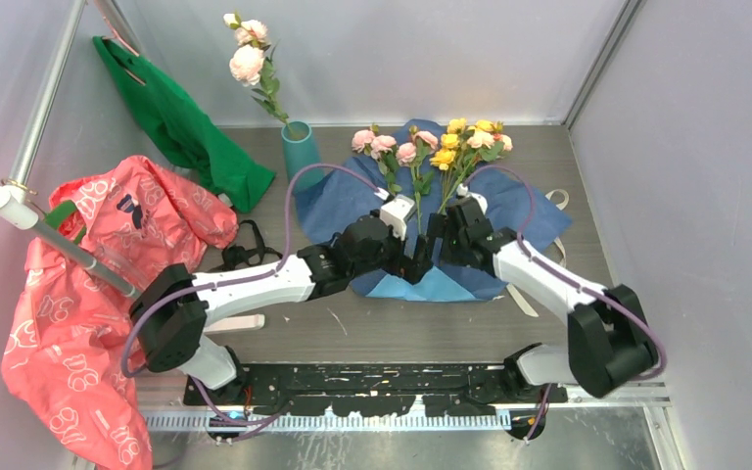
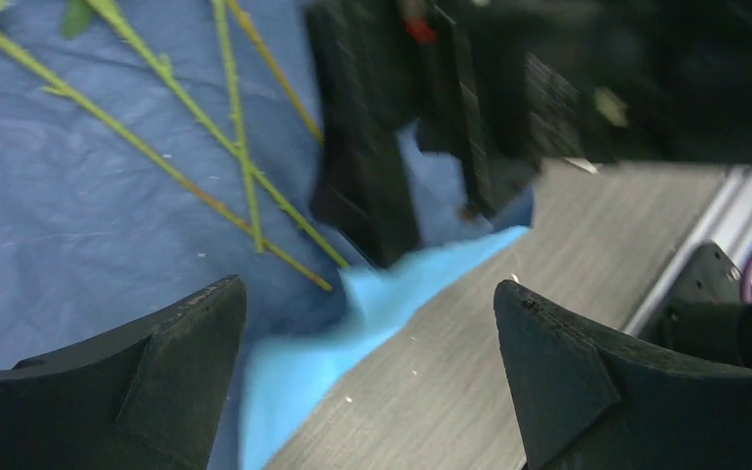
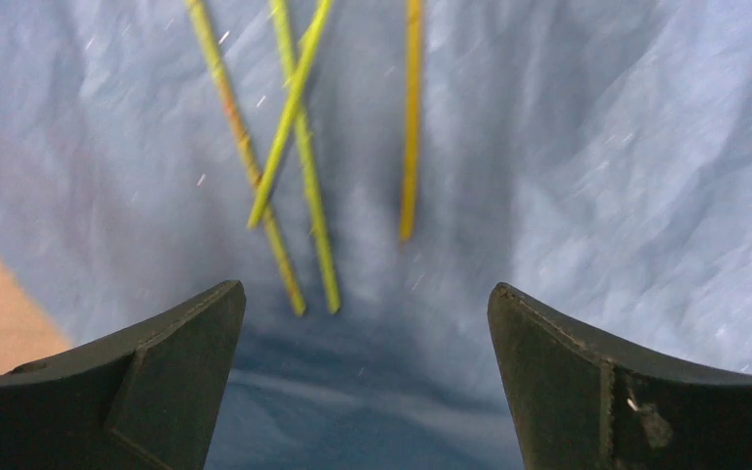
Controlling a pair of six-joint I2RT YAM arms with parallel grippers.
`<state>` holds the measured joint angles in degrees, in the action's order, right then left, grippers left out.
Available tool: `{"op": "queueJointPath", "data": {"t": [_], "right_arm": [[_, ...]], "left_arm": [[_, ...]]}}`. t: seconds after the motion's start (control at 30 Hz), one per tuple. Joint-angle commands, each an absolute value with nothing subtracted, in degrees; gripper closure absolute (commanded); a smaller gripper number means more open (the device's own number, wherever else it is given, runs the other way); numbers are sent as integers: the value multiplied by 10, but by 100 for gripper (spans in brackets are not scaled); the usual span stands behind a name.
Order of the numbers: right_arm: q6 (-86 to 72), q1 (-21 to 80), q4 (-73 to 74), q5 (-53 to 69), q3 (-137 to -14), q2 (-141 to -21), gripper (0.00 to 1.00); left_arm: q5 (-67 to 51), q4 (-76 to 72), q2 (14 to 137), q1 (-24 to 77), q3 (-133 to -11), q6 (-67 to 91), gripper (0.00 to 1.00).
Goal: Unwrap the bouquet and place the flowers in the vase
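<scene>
L+R jaws wide, empty, 4 stems (image 3: pixel 297 117) on 1 blue sheet (image 1: pixel 338 201), 1 vase (image 1: pixel 301 149) w/ pink roses (image 1: pixel 248 64)

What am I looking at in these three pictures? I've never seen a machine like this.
These are two robot arms bolted to the near edge of a table. The wide picture comes from a camera above and behind them; the left arm is on the left, the right arm on the right. The other two pictures come from small cameras on each wrist, so the dark shapes at the bottom are the left fingers and right fingers, both spread open and holding nothing. On the table lies an opened blue paper with pink and yellow flowers on it. A teal vase already holds pink roses. A green bag and a red-pink bag are at the left.
</scene>
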<state>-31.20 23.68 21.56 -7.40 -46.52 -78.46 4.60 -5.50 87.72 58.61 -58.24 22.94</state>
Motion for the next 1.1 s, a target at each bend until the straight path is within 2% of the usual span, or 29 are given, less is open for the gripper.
{"op": "queueJointPath", "data": {"t": [0.0,0.2,0.33,0.5,0.63,0.7,0.8,0.93,1.07], "right_arm": [[-352,290,234,-99,-430,-692,0],[-406,341,287,-116,-374,-570,0],[-450,357,311,-111,-333,-485,2],[-461,362,368,-116,-324,-433,4],[-465,362,396,-132,-332,-400,6],[-466,362,403,-133,-338,-387,6],[-460,362,422,-150,-357,-380,6],[-450,362,438,-211,-389,-385,6],[-450,362,392,-249,-407,-418,7]], "left_arm": [[106,-83,847,558,-576,256,3],[139,-10,805,488,-597,268,2],[82,-27,799,444,-579,287,2],[26,-47,843,438,-586,301,1],[-88,-128,916,439,-596,334,2],[-132,-151,962,445,-609,354,2],[-132,-171,997,473,-600,366,3],[-115,-178,984,521,-557,374,3],[-97,-185,943,576,-497,388,3]]}}
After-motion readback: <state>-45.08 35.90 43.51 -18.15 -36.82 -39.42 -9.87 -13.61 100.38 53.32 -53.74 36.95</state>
